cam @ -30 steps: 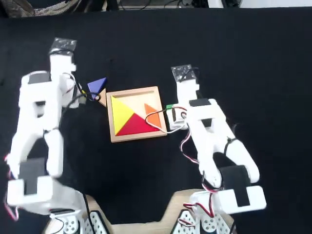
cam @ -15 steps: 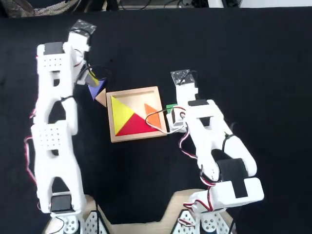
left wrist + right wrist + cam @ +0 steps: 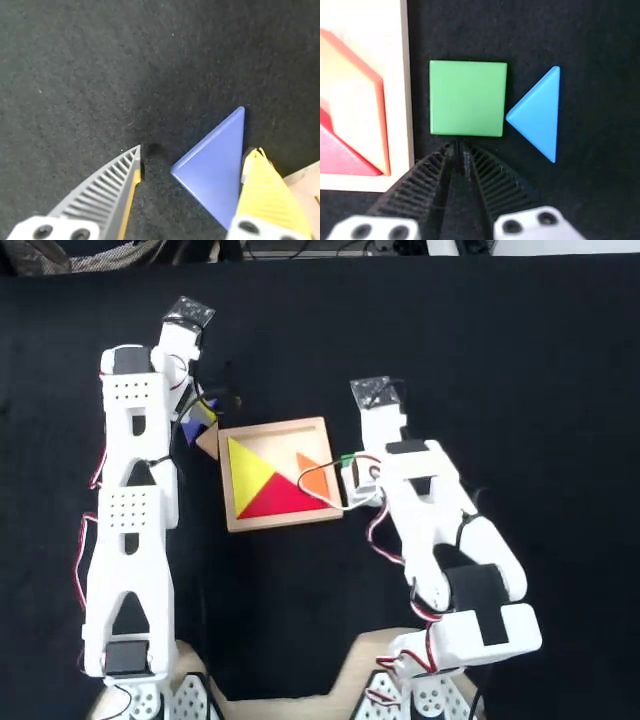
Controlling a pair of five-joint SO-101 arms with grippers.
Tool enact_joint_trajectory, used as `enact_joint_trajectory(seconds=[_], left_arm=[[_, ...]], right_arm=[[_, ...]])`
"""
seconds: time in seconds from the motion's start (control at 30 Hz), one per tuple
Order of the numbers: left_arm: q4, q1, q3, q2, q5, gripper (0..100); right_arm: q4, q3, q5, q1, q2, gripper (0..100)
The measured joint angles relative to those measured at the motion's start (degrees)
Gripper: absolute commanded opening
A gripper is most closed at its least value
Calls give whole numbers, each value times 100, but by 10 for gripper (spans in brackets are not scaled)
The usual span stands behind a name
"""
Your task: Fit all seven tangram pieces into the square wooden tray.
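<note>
Tangram pieces lie partly inside and partly outside the square wooden tray [image 3: 270, 427], which sits on the black table [image 3: 520, 350] between the two arms. A yellow triangle [image 3: 250, 472], a red triangle [image 3: 275, 502] and an orange piece [image 3: 315, 481] are already seated in it, with bare wood left along the far side.

A green square [image 3: 466, 98] lies just beside the tray's right rim, and the tip of a light blue triangle [image 3: 537, 114] is close against it. At the tray's far left corner sit a tan piece [image 3: 209, 443] and a dark blue triangle [image 3: 215, 165].

The left gripper [image 3: 195, 151] is spread wide, one finger on each side of the dark blue triangle and low to the table. That looks like a stance for pinching it.

The right gripper [image 3: 460, 150] has its fingers pressed together on nothing, tips at the green square's near edge. It seems set to nudge the square rather than lift it.
</note>
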Motion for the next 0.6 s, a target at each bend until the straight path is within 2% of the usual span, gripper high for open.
enact_joint_trajectory(seconds=[0.23,0.6], left_arm=[[9,44,0,9,0,223],[53,53,211,-26,-527,216]], right_arm=[[0,0,0,0,0,11],[0,0,0,0,0,11]])
